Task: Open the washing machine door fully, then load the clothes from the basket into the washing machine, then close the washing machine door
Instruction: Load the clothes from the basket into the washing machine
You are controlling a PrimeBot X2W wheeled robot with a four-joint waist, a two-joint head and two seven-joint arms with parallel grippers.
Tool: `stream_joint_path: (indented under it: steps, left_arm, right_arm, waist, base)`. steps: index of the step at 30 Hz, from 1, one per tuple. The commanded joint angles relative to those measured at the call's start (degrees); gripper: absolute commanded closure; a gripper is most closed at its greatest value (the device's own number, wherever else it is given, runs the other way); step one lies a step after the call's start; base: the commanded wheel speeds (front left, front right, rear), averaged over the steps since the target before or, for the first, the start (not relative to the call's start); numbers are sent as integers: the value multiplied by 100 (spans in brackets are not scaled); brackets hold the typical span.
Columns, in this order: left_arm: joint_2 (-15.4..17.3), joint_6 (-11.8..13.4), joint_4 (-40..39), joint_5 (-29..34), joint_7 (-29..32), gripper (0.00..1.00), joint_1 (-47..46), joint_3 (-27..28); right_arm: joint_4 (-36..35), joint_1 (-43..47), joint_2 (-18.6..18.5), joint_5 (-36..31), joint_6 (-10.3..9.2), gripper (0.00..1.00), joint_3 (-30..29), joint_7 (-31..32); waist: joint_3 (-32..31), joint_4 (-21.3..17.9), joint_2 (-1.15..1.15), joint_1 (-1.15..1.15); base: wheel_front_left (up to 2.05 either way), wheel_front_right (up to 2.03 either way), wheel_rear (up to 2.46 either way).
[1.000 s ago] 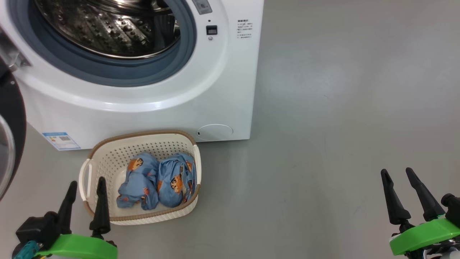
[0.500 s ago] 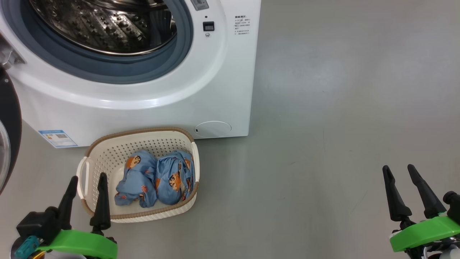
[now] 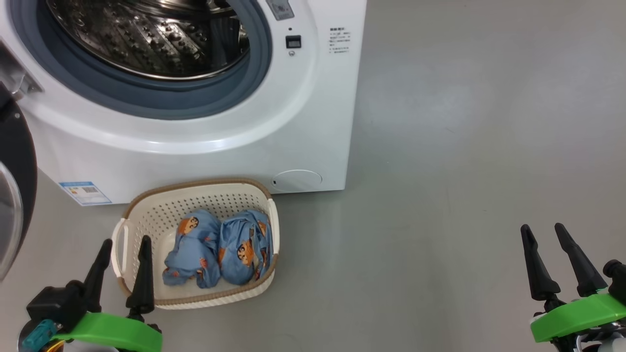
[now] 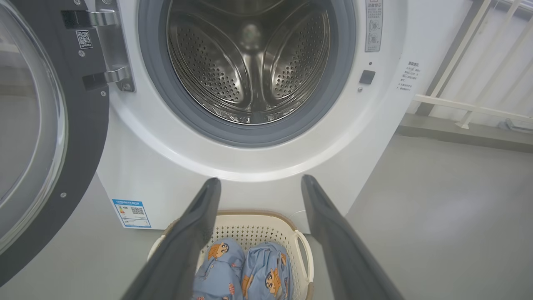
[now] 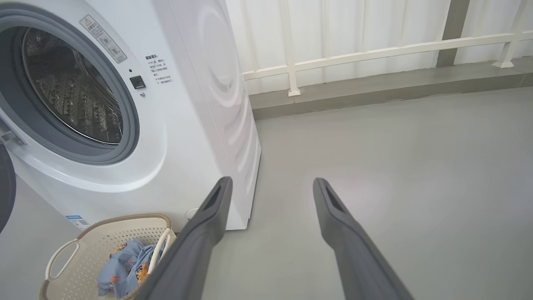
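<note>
The white washing machine (image 3: 205, 146) stands with its steel drum (image 4: 250, 62) exposed. Its black glass door (image 4: 37, 137) is swung wide open to the left, also seen as the door (image 3: 12, 195). On the floor in front sits the cream basket (image 3: 146, 215), holding the clothes (image 3: 220, 249) as two light-blue printed bundles side by side. My left gripper (image 3: 124, 247) hovers open at the basket's near left corner, empty. In the left wrist view the left gripper (image 4: 258, 181) points over the basket (image 4: 254, 229) toward the machine. My right gripper (image 3: 543, 232) is open and empty, far right over bare floor.
Grey floor (image 3: 464, 146) stretches to the right of the machine. A white railing (image 5: 374, 50) on a low kerb runs behind it.
The head camera has shifted slightly, so the machine and basket sit a little lower and further right. Both grippers stay open and hardly move.
</note>
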Motion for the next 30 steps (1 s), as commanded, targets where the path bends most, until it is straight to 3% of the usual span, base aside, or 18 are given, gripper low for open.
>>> stream_joint_path:
  steps: [1,12,30]
  left_arm:
    - [192,-9,-150,-38,-37,0,-195,175]
    - [217,-9,-182,79,-37,0,-262,128]
    - [73,-9,-20,197,-37,0,-342,136]
  right_arm:
    - [-143,-130,-71,-25,9,0,127,-69]
    - [-150,-146,-34,-18,9,0,153,-69]
    - [-185,-235,56,-39,9,0,187,-69]
  waist:
    - [15,-6,0,0]
    - [103,-18,0,0]
    - [320,16,0,0]
  base:
    - [63,-191,128]
    - [69,-158,89]
    - [7,-8,0]
